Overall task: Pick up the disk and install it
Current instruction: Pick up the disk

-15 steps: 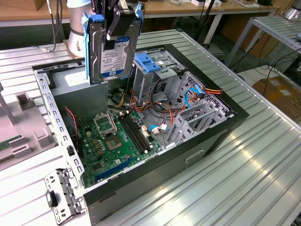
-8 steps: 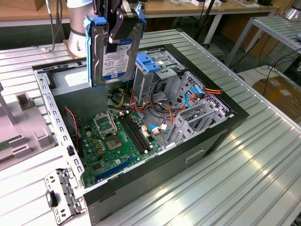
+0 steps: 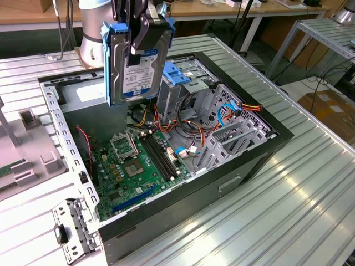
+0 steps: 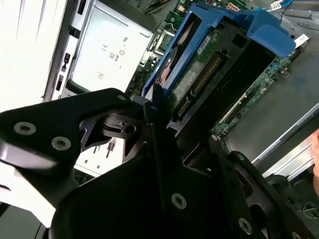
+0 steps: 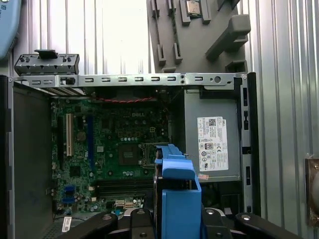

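The ribbed aluminium surface (image 3: pixel 310 183) carries, at the exterior view's left, one grey moulded plastic fixture (image 3: pixel 22 144) and one loose perforated metal bracket (image 3: pixel 72 233). Next to them lies one open black computer case (image 3: pixel 222 183), with a flat green motherboard (image 3: pixel 130 166) on its floor and a grey power-supply box (image 3: pixel 91 91) beside that. Above the case, the black tool (image 3: pixel 136 41) is clamped on the single disk (image 3: pixel 136 66). The disk is a silver rectangle in a blue plastic frame, held upright in the air and clear of the board. Farther right stand a metal drive cage (image 3: pixel 188 77) with a blue latch and a tangle of coloured wires (image 3: pixel 191 130).
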You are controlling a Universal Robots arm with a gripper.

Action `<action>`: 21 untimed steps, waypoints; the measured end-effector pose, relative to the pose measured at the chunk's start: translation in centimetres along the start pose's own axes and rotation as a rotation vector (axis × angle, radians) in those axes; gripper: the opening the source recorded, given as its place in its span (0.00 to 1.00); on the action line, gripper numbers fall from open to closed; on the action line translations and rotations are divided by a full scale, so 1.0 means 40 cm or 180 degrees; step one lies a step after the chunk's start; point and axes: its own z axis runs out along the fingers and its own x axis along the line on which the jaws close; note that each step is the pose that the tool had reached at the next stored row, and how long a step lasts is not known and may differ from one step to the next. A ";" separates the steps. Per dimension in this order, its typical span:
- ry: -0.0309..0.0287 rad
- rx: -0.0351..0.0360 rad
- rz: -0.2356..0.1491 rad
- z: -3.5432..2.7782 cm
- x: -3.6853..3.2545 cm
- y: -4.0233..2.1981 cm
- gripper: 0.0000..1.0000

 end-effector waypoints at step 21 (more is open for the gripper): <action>0.0000 0.0000 0.0000 0.000 0.065 -0.003 0.36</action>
